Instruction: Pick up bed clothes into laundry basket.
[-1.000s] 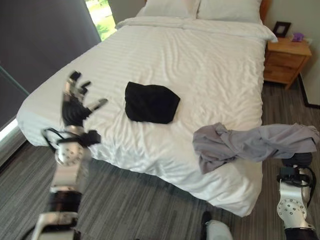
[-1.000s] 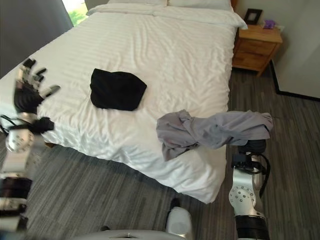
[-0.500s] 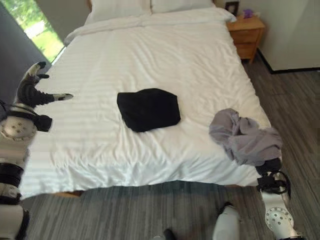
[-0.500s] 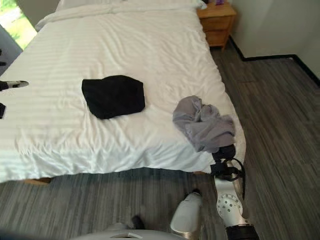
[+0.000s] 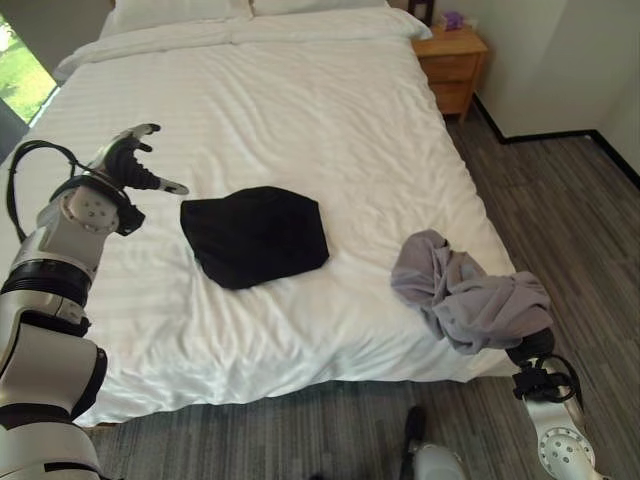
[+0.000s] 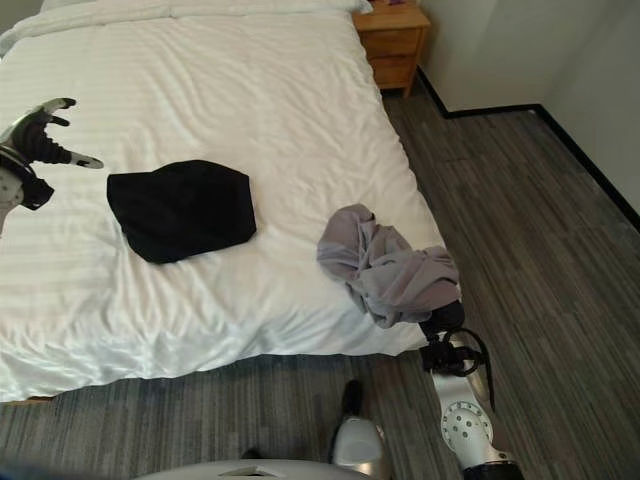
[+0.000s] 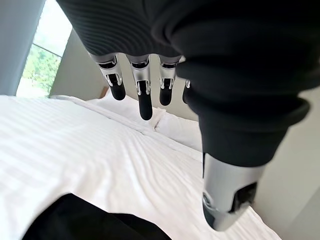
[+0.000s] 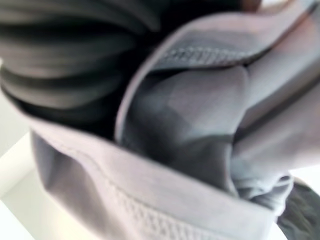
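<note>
Two garments on the white bed (image 5: 330,130). Nearest: crumpled grey garment (image 5: 465,298) bunched at the bed's near right corner, draped over the edge. Right hand (image 5: 535,345) is under and behind that cloth, only the dark wrist cover shows below it; right wrist view shows grey fabric (image 8: 200,140) wrapped over the ribbed cover, fingers hidden, but it is grasping the cloth. Next: black garment (image 5: 255,235), folded-ish lump flat on the duvet near the middle, well apart from the grey one. Left hand (image 5: 128,165) hovers above the bed's left side, beside the black garment, not touching it; fingers (image 7: 145,97) relaxed and spread, thumb apart, holding nothing. Far end: pillows (image 5: 175,10) at the head of the bed, wooden nightstand (image 5: 455,65) to its right by the wall.
</note>
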Available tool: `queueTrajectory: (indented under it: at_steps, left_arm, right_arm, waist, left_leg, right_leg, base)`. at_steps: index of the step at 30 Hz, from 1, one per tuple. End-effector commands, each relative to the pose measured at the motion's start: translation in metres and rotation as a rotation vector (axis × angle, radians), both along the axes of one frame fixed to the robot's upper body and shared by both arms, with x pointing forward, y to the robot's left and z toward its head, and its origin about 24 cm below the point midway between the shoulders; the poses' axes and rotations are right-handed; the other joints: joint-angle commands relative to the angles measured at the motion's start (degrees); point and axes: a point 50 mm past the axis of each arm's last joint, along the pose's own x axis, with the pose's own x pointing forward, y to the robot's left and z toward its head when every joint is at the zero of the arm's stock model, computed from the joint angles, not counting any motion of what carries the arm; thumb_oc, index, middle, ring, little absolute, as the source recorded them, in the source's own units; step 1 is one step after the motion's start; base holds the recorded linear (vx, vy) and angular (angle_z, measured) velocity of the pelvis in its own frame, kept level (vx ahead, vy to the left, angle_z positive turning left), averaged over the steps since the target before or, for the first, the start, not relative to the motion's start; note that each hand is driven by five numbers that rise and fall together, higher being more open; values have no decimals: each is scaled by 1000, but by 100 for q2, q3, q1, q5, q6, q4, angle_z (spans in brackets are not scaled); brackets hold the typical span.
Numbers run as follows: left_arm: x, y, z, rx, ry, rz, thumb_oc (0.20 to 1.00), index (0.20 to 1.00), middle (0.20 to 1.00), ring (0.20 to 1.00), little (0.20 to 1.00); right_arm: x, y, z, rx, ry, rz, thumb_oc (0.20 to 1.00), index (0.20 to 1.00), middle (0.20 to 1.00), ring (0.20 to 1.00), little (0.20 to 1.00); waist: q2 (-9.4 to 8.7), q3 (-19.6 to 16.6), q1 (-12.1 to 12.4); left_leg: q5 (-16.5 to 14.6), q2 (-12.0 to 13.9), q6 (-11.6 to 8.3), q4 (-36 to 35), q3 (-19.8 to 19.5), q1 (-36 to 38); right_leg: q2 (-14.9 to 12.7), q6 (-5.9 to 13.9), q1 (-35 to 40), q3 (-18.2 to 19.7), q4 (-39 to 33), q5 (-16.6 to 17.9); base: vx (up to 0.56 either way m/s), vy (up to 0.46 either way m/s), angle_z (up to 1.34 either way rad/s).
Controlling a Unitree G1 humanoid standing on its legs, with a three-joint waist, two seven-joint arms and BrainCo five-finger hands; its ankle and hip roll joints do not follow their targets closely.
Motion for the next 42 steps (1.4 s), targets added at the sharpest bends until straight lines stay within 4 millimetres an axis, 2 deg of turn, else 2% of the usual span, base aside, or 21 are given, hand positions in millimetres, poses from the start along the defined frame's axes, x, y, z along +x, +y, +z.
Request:
queueTrajectory:
  at_steps: [1, 5, 10, 13, 15, 16, 17, 20, 23, 26, 27, 28, 29, 30, 32, 35, 36, 37, 38, 39, 42]
  left_arm:
    - [-2, 8, 56, 35, -153, 72, 1000, 1000, 1000, 1000, 1000]
    - [3, 3, 61, 61, -153, 99, 1000, 1000, 1000, 1000, 1000]
    - [7, 6, 66, 65, -168, 199, 1000, 1000, 1000, 1000, 1000]
    - [5, 9, 68, 82, -183, 236, 1000, 1000, 1000, 1000, 1000]
    - [3, 9, 78, 71, -229, 245, 1000, 1000, 1000, 1000, 1000]
    - [3, 10, 78, 71, -230, 245, 1000, 1000, 1000, 1000, 1000]
    - [0, 15, 81, 32, -262, 282, 1000, 1000, 1000, 1000, 1000]
    - [-3, 22, 80, -21, -282, 328, 1000, 1000, 1000, 1000, 1000]
    - [-3, 24, 68, -50, -281, 350, 1000, 1000, 1000, 1000, 1000]
    - [1, 22, 44, -44, -215, 342, 1000, 1000, 1000, 1000, 1000]
    - [1, 22, 44, -45, -214, 343, 1000, 1000, 1000, 1000, 1000]
    - [3, 22, 28, -51, -160, 345, 1000, 1000, 1000, 1000, 1000]
    - [3, 22, 20, -47, -133, 346, 416, 416, 416, 416, 416]
    - [4, 21, 13, -47, -113, 347, 200, 200, 200, 200, 200]
    - [5, 18, 1, -56, -78, 335, 200, 200, 200, 200, 200]
    - [12, 6, -2, -155, -112, 280, 200, 200, 200, 200, 200]
    - [20, -12, 2, -377, -211, 184, 200, 200, 200, 200, 200]
    - [23, -20, 1, -494, -248, 139, 200, 200, 200, 200, 200]
    - [27, -33, 4, -699, -326, 55, 200, 200, 200, 200, 200]
    - [27, -39, 1, -782, -355, 14, 200, 200, 200, 200, 200]
    - [30, -80, -1, -1183, -463, -218, 200, 200, 200, 200, 200]
  right_arm:
    - [9, 2, 21, 10, -128, 26, 200, 200, 200, 200, 200]
    - [11, 4, 23, 0, -124, 37, 200, 200, 200, 200, 200]
    - [7, 12, 17, -21, -85, 88, 200, 200, 200, 200, 200]
    - [7, 14, 22, -42, -98, 112, 200, 200, 200, 200, 200]
    - [9, 17, 23, -57, -101, 129, 200, 200, 200, 200, 200]
    - [9, 17, 23, -57, -102, 129, 200, 200, 200, 200, 200]
    - [11, 24, 23, -103, -94, 177, 200, 200, 200, 200, 200]
    - [12, 31, 26, -123, -108, 210, 200, 200, 200, 200, 200]
    - [11, 38, 20, -93, -90, 220, 200, 200, 200, 200, 200]
    - [12, 40, 24, -106, -109, 227, 200, 200, 200, 200, 200]
    - [12, 39, 24, -107, -108, 228, 200, 200, 200, 200, 200]
    - [12, 41, 25, -98, -118, 242, 200, 200, 200, 200, 200]
    - [10, 41, 25, -95, -120, 250, 200, 200, 200, 200, 200]
    - [9, 41, 24, -100, -118, 256, 200, 200, 200, 200, 200]
    - [8, 40, 23, -111, -118, 256, 200, 200, 200, 200, 200]
    - [8, 38, 22, -123, -113, 247, 200, 200, 200, 200, 200]
    - [10, 37, 23, -126, -117, 231, 200, 200, 200, 200, 200]
    - [12, 36, 23, -126, -118, 223, 200, 200, 200, 200, 200]
    - [14, 37, 26, -122, -131, 210, 200, 200, 200, 200, 200]
    - [16, 36, 27, -126, -131, 201, 200, 200, 200, 200, 200]
    - [23, 37, 33, -126, -151, 162, 200, 200, 200, 200, 200]
  waist:
    - [-121, 120, 90]
    - [-140, 259, 60]
    - [-221, 507, 25]
    - [-241, 670, -1]
    - [-290, 871, -24]
    - [-289, 865, -25]
    - [-336, 1087, -59]
    - [-387, 1257, -139]
    - [-412, 1333, -168]
    - [-408, 1389, -169]
    - [-401, 1383, -175]
    - [-412, 1376, -180]
    - [-410, 1353, -185]
    - [-403, 1324, -189]
    - [-403, 1272, -204]
    - [-368, 1206, -208]
    - [-349, 1175, -191]
    - [-339, 1155, -185]
    - [-358, 1132, -157]
    - [-319, 1108, -158]
    - [-300, 994, -108]
  left_leg:
    - [680, 471, -495, -186, -264, -294]
    - [752, 514, -522, -186, -246, -459]
    - [851, 592, -555, -186, -249, -700]
    - [912, 640, -579, -186, -249, -873]
    - [990, 728, -612, -186, -257, -1163]
    - [992, 729, -612, -186, -256, -1172]
    - [1074, 825, -665, -186, -269, -1503]
    - [1147, 870, -700, -186, -335, -1970]
    - [1155, 895, -717, -186, -303, -2162]
    - [1141, 872, -715, -186, -318, -2215]
    - [1140, 870, -714, -186, -318, -2216]
    - [1111, 859, -707, -186, -323, -2183]
    - [1087, 850, -702, -186, -318, -2150]
    - [1064, 845, -697, -186, -303, -2114]
    - [1025, 835, -693, -186, -279, -2058]
    - [985, 834, -684, -186, -256, -1987]
    - [964, 834, -683, -186, -276, -1961]
    - [955, 840, -682, -186, -293, -1953]
    - [939, 837, -684, -186, -309, -1929]
    - [922, 834, -681, -186, -318, -1885]
    - [864, 839, -670, -186, -349, -1709]
  right_leg:
    - [-687, 1120, 193, 170, -122, 325]
    - [-663, 1124, 14, 219, -130, 383]
    - [-612, 1123, -265, 303, -139, 470]
    - [-580, 1132, -475, 355, -132, 542]
    - [-541, 1133, -779, 426, -137, 628]
    - [-540, 1132, -789, 428, -137, 630]
    - [-500, 1140, -1129, 456, -165, 697]
    - [-480, 1148, -1571, 456, -165, 759]
    - [-434, 1140, -1834, 490, -165, 797]
    - [-463, 1126, -1910, 502, -165, 787]
    - [-464, 1127, -1911, 502, -165, 787]
    - [-494, 1118, -1874, 504, -165, 767]
    - [-504, 1115, -1855, 502, -165, 758]
    - [-516, 1116, -1837, 501, -165, 752]
    - [-530, 1114, -1796, 499, -165, 727]
    - [-543, 1116, -1740, 494, -165, 703]
    - [-543, 1122, -1683, 451, -165, 688]
    - [-548, 1123, -1656, 438, -165, 678]
    - [-555, 1123, -1622, 431, -165, 663]
    - [-549, 1119, -1573, 424, -165, 656]
    - [-566, 1102, -1361, 432, -165, 595]
  base:
    - [-38, -28, 2]
    - [-31, -13, -4]
    - [-7, -9, -2]
    - [-22, -5, -4]
    - [-48, -17, -13]
    - [-73, -42, -9]
    - [-89, -41, -7]
    - [-67, -18, 0]
    - [13, 33, -2]
    - [16, 10, -4]
    - [0, 0, 0]
    - [33, 20, 3]
    - [48, 27, 0]
    - [41, 20, -4]
    - [33, 19, -7]
    - [17, 14, -3]
    - [0, 0, 0]
    - [37, 8, 1]
    - [30, 9, 3]
    - [39, 16, 6]
    - [50, 19, 5]
